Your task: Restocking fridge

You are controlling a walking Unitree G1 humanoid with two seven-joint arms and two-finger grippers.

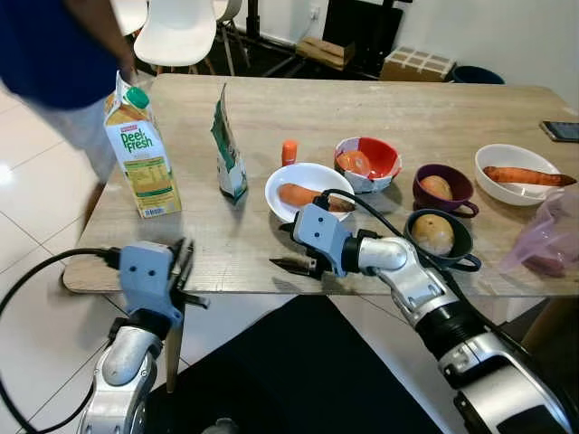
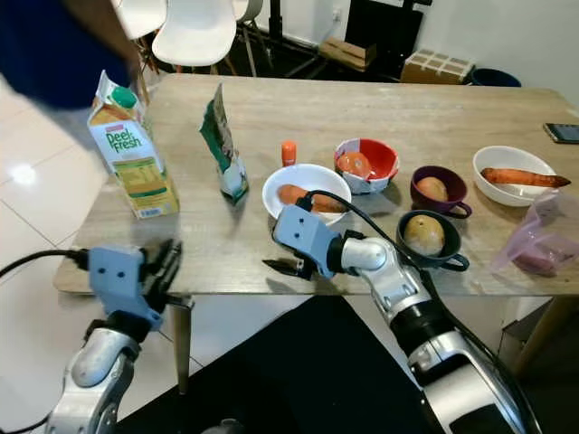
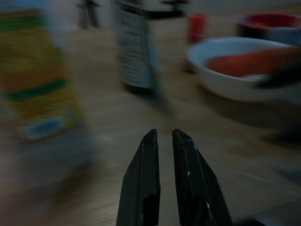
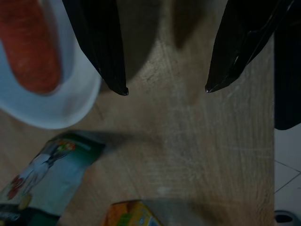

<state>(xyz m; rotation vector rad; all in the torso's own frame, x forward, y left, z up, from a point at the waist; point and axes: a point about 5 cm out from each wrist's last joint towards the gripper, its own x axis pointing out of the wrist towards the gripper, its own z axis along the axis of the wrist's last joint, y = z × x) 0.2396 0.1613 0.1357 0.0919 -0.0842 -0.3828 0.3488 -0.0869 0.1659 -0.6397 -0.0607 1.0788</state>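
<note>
Juice carton (image 1: 140, 149) upright near left table (image 1: 271, 117) edge. Green pouch (image 1: 227, 149) standing just beside, bare wood between. White bowl (image 1: 308, 185) with carrot (image 1: 297, 195) near front edge. Right gripper (image 1: 291, 266) hovering over front edge beside that bowl, fingers well apart, holding nothing. Left gripper (image 3: 162, 135) over left part of front edge, fingers nearly together, empty. Open tabletop strip along front edge.
</note>
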